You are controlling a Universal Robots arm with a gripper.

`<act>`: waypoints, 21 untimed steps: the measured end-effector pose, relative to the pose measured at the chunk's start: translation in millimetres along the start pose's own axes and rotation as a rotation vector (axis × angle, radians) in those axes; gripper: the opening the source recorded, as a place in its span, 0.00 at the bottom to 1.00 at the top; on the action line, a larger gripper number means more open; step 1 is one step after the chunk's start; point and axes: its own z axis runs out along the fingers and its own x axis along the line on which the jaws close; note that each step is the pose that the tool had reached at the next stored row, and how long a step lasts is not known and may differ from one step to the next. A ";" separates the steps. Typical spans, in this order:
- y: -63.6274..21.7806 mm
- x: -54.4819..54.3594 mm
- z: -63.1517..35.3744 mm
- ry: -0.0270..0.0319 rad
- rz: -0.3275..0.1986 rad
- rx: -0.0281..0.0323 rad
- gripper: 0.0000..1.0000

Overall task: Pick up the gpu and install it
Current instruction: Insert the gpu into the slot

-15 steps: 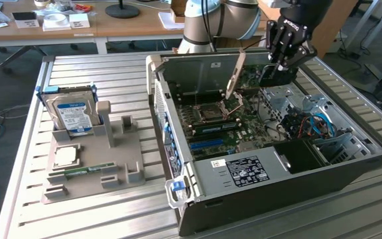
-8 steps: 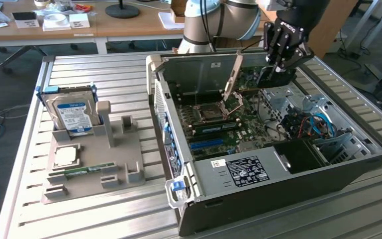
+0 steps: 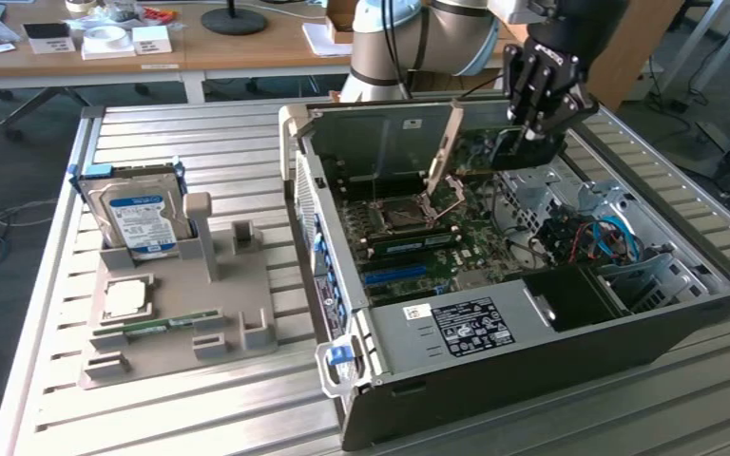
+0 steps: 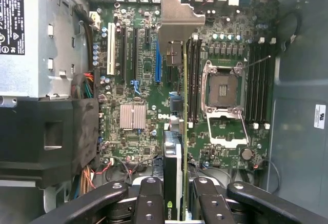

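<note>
Here, edge-on gpu, dark-faced with grey end bracket, tight between the jaws over the motherboard.

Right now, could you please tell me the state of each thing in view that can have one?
gpu, clamped between the fingers, edge-on over the motherboard.
gripper, shut on the gpu.
computer case, lying on its side, side panel off.
CPU socket, empty.
hard drive, upright in the grey holder.
memory stick, on its long edge in the holder.
</note>
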 end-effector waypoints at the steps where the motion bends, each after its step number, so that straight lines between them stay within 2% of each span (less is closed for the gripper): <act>1: 0.1 0.0 1.1 0.0000 0.000 0.0000 0.27; 21: 0.1 0.0 3.5 0.0001 0.000 0.0000 0.27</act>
